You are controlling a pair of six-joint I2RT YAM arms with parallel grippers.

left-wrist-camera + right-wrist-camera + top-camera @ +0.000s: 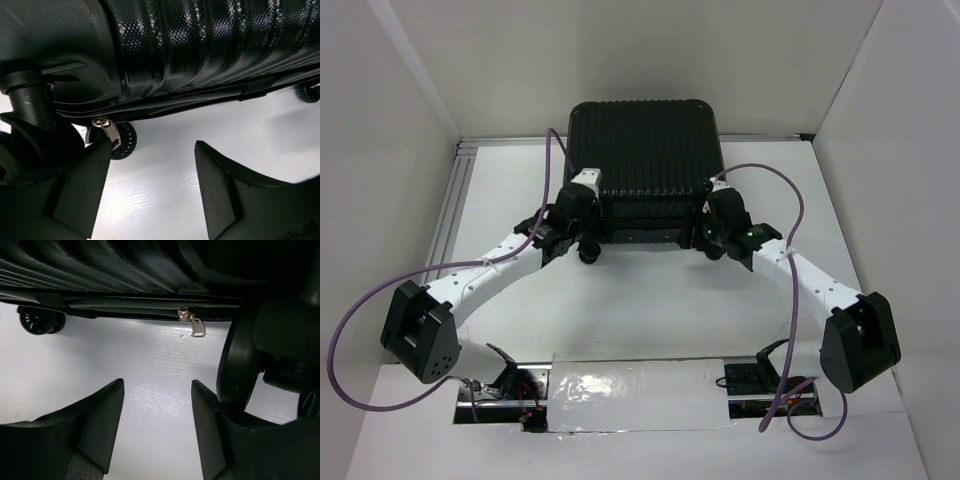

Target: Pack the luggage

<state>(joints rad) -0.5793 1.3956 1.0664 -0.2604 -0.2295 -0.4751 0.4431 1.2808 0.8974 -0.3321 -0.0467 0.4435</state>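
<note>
Where the white table (650,310) runs toward the back wall, we see the luggage (640,150) lying flat in the far middle, ribbed shell up and its two halves together. Both arms reach to its near edge. The left gripper (586,248) sits at the near-left corner and the right gripper (706,240) at the near-right corner, each just beside the shell.

From the left wrist, we find the left fingers (85,175) set well apart with only bare table between them. The case's seam runs just above their tips. A silver zipper pull (107,129) hangs right at the tip of one finger, with a small wheel (123,141) behind it; we cannot tell whether pull and finger touch.

From the right wrist, the right fingers (100,425) are likewise spread and hold nothing. The seam crosses above them, and a second zipper pull (196,325) hangs from it clear of the fingertips. A far wheel (40,320) shows at the other corner.
</note>
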